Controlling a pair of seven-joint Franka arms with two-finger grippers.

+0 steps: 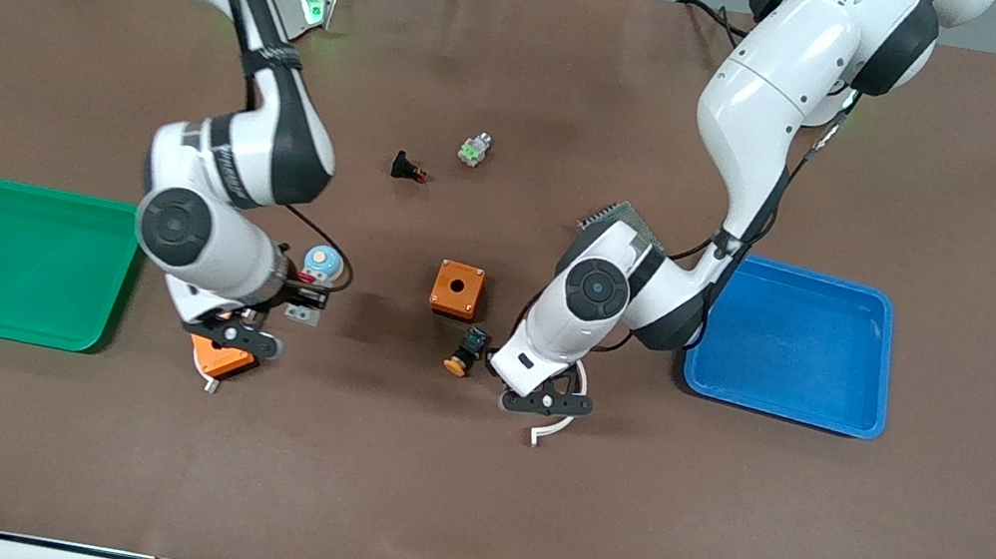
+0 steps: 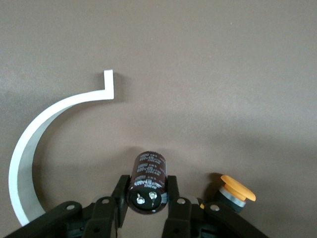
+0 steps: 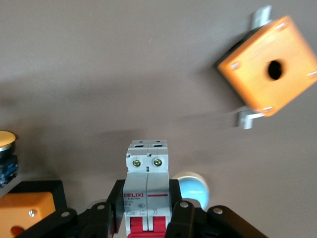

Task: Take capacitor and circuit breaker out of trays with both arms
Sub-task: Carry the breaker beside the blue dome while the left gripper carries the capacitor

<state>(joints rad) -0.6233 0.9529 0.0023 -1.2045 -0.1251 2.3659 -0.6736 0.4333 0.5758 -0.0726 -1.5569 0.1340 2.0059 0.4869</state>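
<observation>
**Capacitor and breaker both held in the air**

The capacitor [image 2: 146, 182] was pinched between the fingers [image 2: 173, 198] of the left gripper [image 1: 545, 402]. That gripper hung over the brown desk [image 1: 462, 496], just above a white curved strip [image 1: 556, 428] and beside a black push-button with an orange cap [image 1: 466, 352]. The left arm bent down from its base and passed by the blue tray [image 1: 793, 341], with its hand pointing down at the desk.

The breaker [image 3: 146, 191] was squeezed between the fingers [image 3: 181, 210] of the right gripper [image 1: 243, 338]. Its red levers were down between the fingers. That gripper was over an orange box [image 1: 220, 358] near the green tray [image 1: 21, 262]. A little blue round part [image 1: 322, 262] sat close by. The right arm curled down low, its wrist turned toward the desk.

Another orange box with a hole [image 1: 457, 289] lay between the two arms.
</observation>
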